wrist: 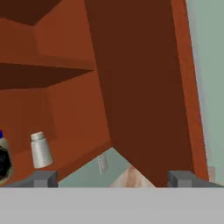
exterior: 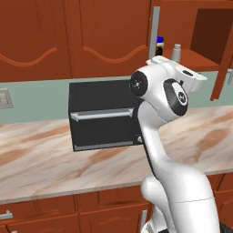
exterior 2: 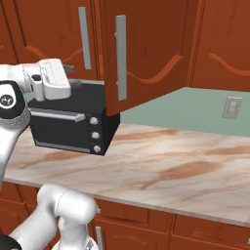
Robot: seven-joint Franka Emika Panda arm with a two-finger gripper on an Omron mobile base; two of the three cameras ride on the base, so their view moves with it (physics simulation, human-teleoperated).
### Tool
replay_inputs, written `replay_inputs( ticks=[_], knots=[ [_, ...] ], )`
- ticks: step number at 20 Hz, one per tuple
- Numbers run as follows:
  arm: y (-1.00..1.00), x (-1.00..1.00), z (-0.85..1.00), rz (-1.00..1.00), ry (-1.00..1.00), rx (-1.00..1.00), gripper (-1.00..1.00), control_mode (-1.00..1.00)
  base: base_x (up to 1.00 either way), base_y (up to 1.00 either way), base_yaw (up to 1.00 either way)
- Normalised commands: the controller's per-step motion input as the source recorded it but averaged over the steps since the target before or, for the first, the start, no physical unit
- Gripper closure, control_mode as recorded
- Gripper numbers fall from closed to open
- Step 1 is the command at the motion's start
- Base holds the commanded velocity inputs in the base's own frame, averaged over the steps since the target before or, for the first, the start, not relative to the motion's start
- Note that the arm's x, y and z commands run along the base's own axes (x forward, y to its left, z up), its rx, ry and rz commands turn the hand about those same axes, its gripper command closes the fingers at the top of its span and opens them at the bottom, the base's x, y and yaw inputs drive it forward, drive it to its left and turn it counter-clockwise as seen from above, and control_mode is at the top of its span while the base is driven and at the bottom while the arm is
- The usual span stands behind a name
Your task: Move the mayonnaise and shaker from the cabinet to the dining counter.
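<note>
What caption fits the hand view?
Open gripper faces the open cabinet, shaker beside mayonnaise on its shelf.

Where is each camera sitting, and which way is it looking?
Left base view: behind the arm's left, facing the toaster oven and open cabinet holding mayonnaise and shaker; arm at lower right.
Right base view: behind the arm's right, facing the cabinet's door; arm at left.
Hand view: on the hand, looking into the cabinet past the fingertips.
Both base views share the oven.

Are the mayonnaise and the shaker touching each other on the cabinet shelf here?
Apart. In the left base view the mayonnaise and the shaker stand side by side on the cabinet shelf with bare shelf between them; the hand view shows the same gap.
</note>
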Motion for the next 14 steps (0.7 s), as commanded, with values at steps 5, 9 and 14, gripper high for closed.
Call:
replay_inputs(
  ticks=[5, 9, 14],
  knots=[
    [-0.6, 0.78, 0.0, -0.1, 0.07, 0.0, -1.0, -1.0, 0.0, 0.0, 0.0],
    [-0.49, 0.71, 0.0, -0.11, 0.04, 0.0, -1.0, -1.0, 0.0, 0.0, 0.0],
    [-0.52, 0.31, 0.0, -0.14, 0.0, 0.0, -1.0, -1.0, 0.0, 0.0, 0.0]
  ],
)
